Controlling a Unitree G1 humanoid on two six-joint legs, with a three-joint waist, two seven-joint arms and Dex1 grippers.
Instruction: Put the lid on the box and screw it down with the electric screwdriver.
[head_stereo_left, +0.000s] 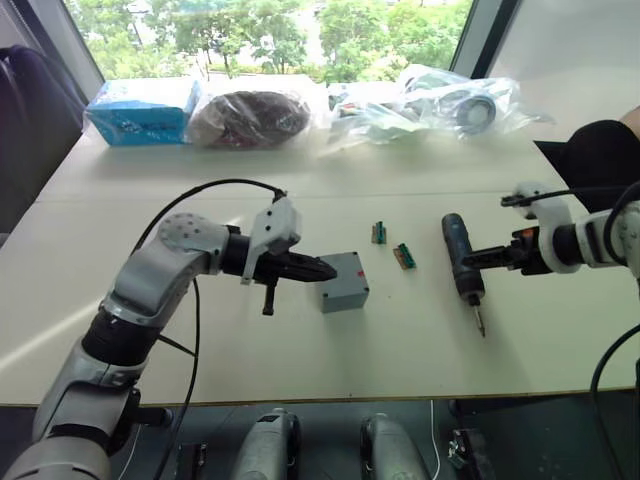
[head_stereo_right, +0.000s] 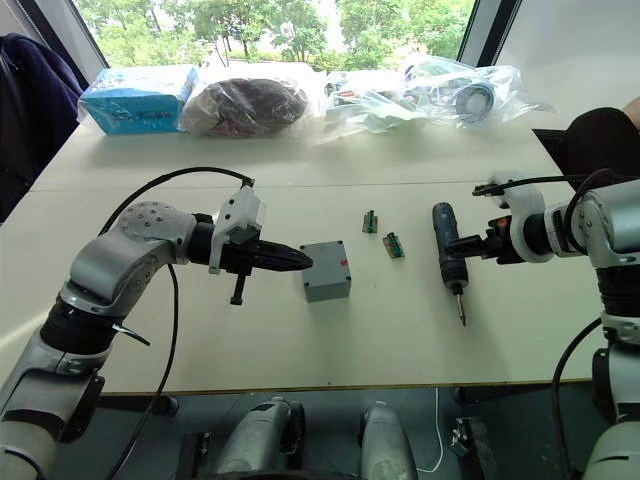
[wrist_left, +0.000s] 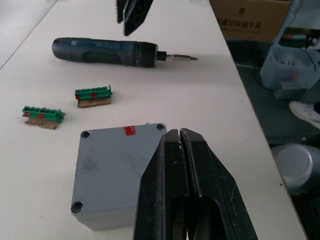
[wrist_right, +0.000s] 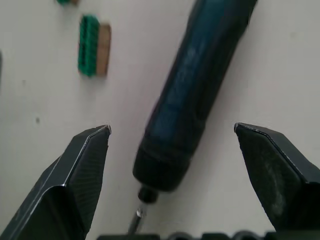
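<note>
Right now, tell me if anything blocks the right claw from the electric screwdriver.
Nothing visible does. The right claw is open, its fingers either side of the electric screwdriver, which lies alone on the table.

A pale table stands before a bright window, seemingly tree-facing.

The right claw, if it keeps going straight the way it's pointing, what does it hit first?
Most likely the electric screwdriver. The right claw is open, one finger on each side of the dark body near the bit end. How far above the table it hovers is unclear.
</note>
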